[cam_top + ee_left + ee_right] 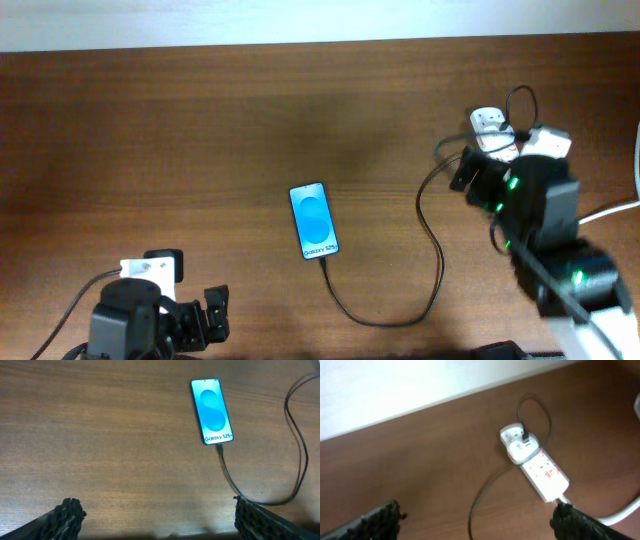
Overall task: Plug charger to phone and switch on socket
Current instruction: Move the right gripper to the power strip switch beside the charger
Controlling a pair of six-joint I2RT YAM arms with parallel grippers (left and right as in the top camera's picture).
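The phone lies flat mid-table with its blue screen lit; it also shows in the left wrist view. The charger cable has its tip in the phone's bottom end. It loops right and up to a plug seated in the round end of the white socket with red switches. The socket lies at the far right, partly under my right arm. My right gripper is open and empty, well short of the socket. My left gripper is open and empty near the front left, well short of the phone.
The socket's thick white cord runs off to the right. A white object sits at the right edge. The table's back edge meets a pale wall. Bare wood lies left of the phone.
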